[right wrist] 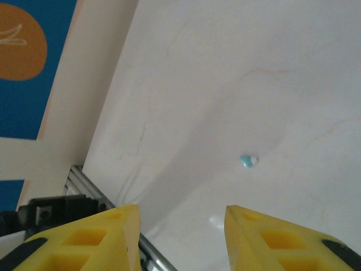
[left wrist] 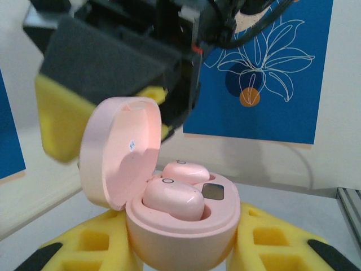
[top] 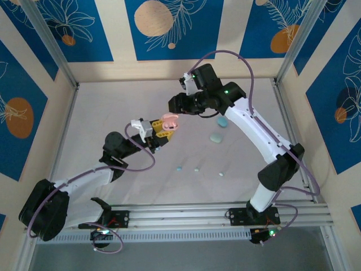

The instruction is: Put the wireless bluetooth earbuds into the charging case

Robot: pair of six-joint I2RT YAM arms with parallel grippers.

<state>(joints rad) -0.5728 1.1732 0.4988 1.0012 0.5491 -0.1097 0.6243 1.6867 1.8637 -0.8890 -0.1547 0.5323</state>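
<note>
- Your left tool (top: 162,130) is clamped on the base of an open pink charging case (top: 169,121) and holds it up off the bench (top: 113,101). In the left wrist view its yellow fingers (left wrist: 282,245) press the case from both sides.
- On that case the lid (left wrist: 118,152) stands hinged up to the left. Two pink earbuds (left wrist: 172,199) sit side by side in their wells, one nearer the camera than the other.
- Your right tool (top: 176,105) hangs just beyond the pink case. In the right wrist view its two yellow pads (right wrist: 113,237) stand well apart with nothing between them.
- Above the lid in the left wrist view is a blurred dark and yellow shape, probably that right tool.
- Three loose earbuds (top: 196,169) lie in a rough row on the bench nearer the arm bases. The leftmost looks light blue; the others are too small for you to judge.
- Right of the pink case, a light blue case (top: 223,121) and a pale mint case (top: 216,137) lie near each other on the bench.
</note>
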